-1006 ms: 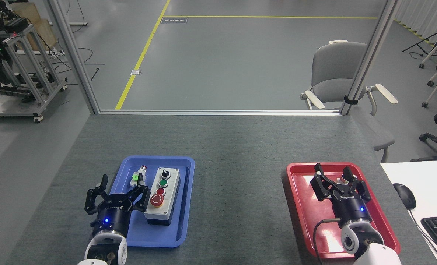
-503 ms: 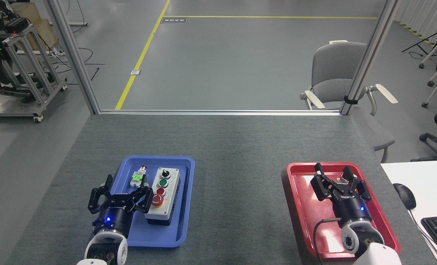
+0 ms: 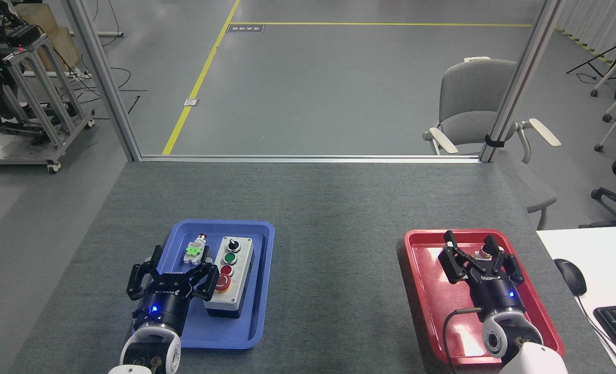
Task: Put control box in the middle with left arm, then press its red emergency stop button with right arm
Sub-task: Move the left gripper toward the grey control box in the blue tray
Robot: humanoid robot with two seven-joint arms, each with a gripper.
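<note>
Control box [image 3: 231,275] lies lengthwise inside the blue tray [image 3: 264,280], near its right rim, the red emergency stop button [image 3: 222,282] at its near end. Left gripper [image 3: 175,270], claws spread, hovers over the tray's left half, one claw just beside that button. Right gripper [image 3: 477,254], claws spread, hangs over the red tray [image 3: 422,291]. Between the trays stretches bare grey tabletop [image 3: 339,249].

Light-grey control box [image 3: 231,278] in blue tray [image 3: 264,280]; red tray [image 3: 422,291] opposite.
</note>
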